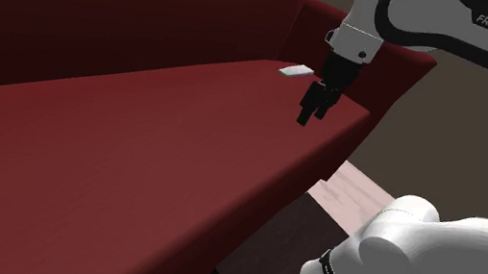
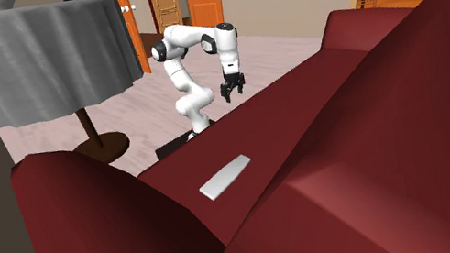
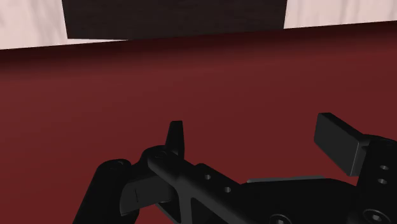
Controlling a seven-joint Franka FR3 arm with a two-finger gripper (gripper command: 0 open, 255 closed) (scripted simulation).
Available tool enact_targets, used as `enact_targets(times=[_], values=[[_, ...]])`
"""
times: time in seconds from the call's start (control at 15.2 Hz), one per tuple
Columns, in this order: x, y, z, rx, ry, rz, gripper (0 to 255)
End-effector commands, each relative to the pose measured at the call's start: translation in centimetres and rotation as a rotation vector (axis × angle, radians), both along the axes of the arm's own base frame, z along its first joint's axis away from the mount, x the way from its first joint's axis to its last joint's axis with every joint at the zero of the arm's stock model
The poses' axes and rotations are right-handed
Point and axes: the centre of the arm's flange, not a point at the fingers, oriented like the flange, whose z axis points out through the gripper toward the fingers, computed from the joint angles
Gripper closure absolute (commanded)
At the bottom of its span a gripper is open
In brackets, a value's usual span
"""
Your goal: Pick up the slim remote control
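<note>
1. The red sofa offers a broad seat that probably yields, so a descent that goes too deep could press the fingers into the cushion and push the thin target down rather than clasp it
2. The gripper hangs above the seat near its front edge, jaws wide and empty; closing along the target's length would likely miss it
3. The slim remote control lies pale and flat on the seat by the backrest, well apart from the gripper
</note>
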Motion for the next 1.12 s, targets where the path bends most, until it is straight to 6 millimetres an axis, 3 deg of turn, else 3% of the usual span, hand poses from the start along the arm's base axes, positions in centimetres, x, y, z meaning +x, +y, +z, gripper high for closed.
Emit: enact_targets(times=[0.0,0.53,1.06], values=[[0.0,0.0,0.0,0.000,0.000,0.000,0],[10.0,-2.3,-0.7,-0.031,0.010,-0.316,0],[18.7,-7.7,-1.4,-0.063,0.021,-0.633,0]])
